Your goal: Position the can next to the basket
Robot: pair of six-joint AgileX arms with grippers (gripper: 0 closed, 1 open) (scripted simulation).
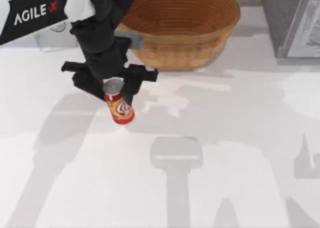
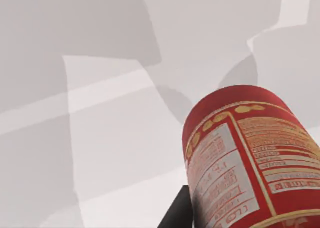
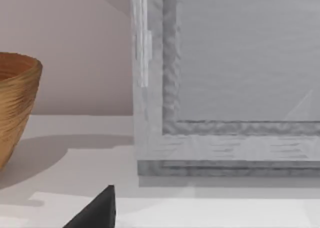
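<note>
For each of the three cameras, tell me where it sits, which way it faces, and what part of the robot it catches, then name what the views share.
Top view: above the table, looking down on the can, the basket and the left end effector closed around the can's upper part.
Left wrist view: on the left arm, facing along the can towards the table; a dark finger shows.
Right wrist view: on the right arm, looking level at the basket and a grey box; a dark fingertip shows.
Shared: can in top and left wrist; basket in top and right wrist.
</note>
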